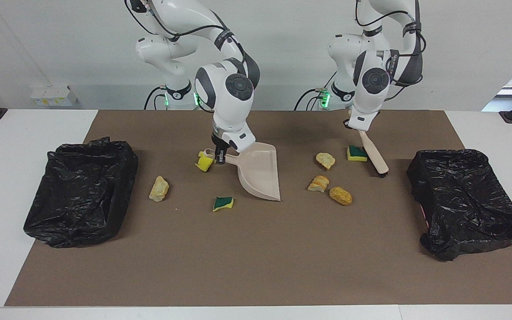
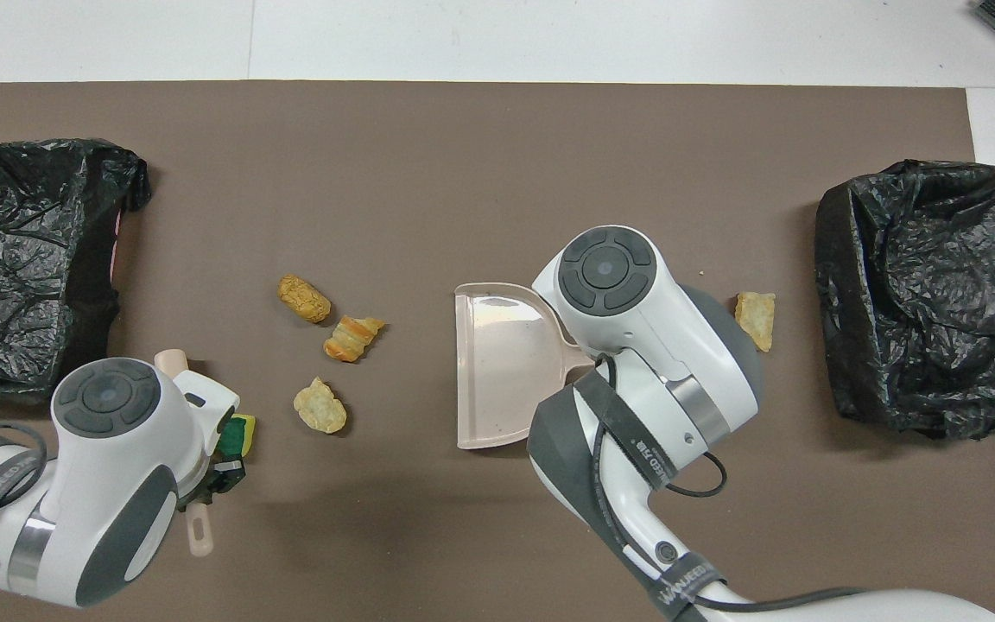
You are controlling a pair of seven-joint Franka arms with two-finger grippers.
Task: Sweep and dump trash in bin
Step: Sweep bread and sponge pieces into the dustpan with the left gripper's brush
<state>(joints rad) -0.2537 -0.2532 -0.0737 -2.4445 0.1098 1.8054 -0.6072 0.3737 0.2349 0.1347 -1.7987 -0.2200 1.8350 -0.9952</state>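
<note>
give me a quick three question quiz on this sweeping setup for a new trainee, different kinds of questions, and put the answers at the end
1. True or false: the dustpan already has trash in it.
2. Which tool does the left gripper hold? A) dustpan B) brush C) bin bag
3. Fill in: the right gripper holds the dustpan by its ____.

Key
1. False: its tray is bare, and the scraps, such as the golden chunk and the green-faced sponge bit, lie on the brown mat.
2. B: it is shut on the brush, beside another green-faced sponge bit.
3. Handle.
</note>
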